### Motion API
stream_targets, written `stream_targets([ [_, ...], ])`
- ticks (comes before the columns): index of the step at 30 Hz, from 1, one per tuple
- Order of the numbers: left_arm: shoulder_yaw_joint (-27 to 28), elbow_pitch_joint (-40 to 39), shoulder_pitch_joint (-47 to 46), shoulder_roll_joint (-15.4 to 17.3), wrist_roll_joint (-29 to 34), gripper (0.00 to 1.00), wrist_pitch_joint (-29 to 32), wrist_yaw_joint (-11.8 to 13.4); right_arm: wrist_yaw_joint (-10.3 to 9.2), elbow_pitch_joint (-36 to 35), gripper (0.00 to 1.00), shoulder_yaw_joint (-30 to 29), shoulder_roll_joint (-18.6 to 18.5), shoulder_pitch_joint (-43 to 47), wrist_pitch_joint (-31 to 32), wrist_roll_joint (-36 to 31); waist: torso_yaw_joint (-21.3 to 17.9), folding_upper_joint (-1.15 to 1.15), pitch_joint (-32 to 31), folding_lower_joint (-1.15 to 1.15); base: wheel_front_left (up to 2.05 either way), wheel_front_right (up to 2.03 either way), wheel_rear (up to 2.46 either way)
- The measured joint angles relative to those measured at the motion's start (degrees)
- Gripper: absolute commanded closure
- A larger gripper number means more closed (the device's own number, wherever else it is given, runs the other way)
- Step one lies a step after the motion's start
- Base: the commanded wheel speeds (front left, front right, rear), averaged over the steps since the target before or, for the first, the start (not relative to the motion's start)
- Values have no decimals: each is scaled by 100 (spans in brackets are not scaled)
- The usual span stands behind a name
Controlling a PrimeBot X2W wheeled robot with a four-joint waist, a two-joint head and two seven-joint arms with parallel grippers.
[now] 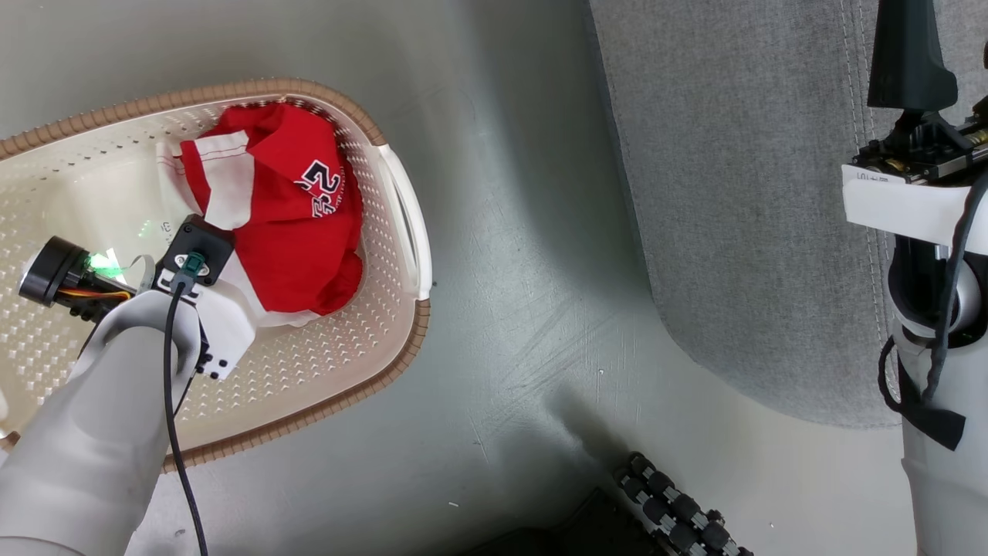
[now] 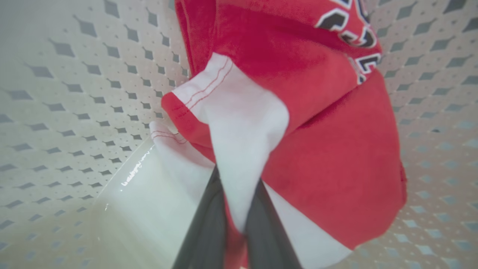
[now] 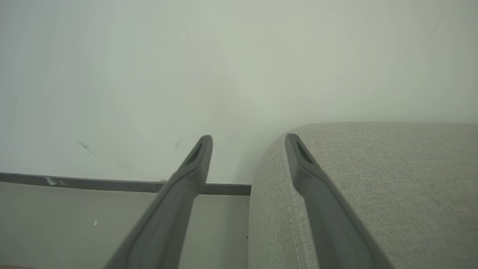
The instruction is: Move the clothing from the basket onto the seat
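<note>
Clothing (image 2: 317, 149) pinched by left gripper (image 2: 239, 198) partly covers its tips.

On the red clothing (image 1: 293, 232) a dark, white-edged number seems to read 23. The smaller lettering beside it is illegible, as is the print in the basket (image 1: 324, 363).

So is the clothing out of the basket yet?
No, in it: the red clothing is bunched inside the basket, left end effector shut on its white trim.
</note>
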Motion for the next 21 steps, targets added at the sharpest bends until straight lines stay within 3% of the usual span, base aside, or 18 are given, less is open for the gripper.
stream_targets([
  [21, 357, -984, 39, -310, -521, 100, -485, -142, 0, 336, 0, -53, -5, -210, 0, -107, 383, 0, -439, 0, 0, 0, 0],
])
